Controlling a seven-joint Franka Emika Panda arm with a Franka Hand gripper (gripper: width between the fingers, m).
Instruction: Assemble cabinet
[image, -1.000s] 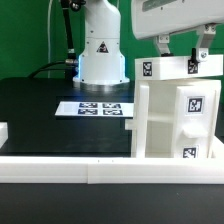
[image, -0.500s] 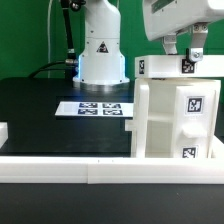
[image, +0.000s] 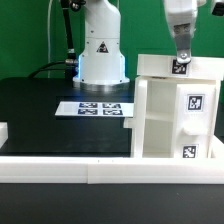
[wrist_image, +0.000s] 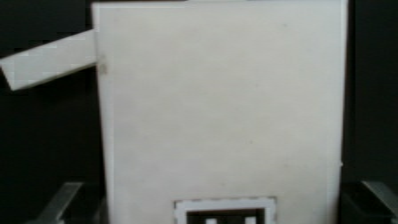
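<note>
The cabinet (image: 170, 115), a large white box-like body with tagged panels, stands on the black table at the exterior view's right. My gripper (image: 180, 55) holds its top, over the tag at the top edge. In the wrist view the cabinet's flat white panel (wrist_image: 222, 100) fills the picture, with a tag (wrist_image: 226, 212) on it. The gripper (wrist_image: 222, 205) is closed, with one dark finger (wrist_image: 64, 205) on each side of the panel. Each finger presses against the panel. A slanted white piece (wrist_image: 54, 62) sticks out beside the panel.
The marker board (image: 100, 108) lies flat on the table in front of the robot base (image: 100, 50). A white rail (image: 90, 170) runs along the table's near edge. A small white part (image: 3, 130) sits at the exterior view's left edge.
The gripper has turned about its vertical axis. It now shows narrow instead of broad, and it sits at the same height over the cabinet's top tag.
</note>
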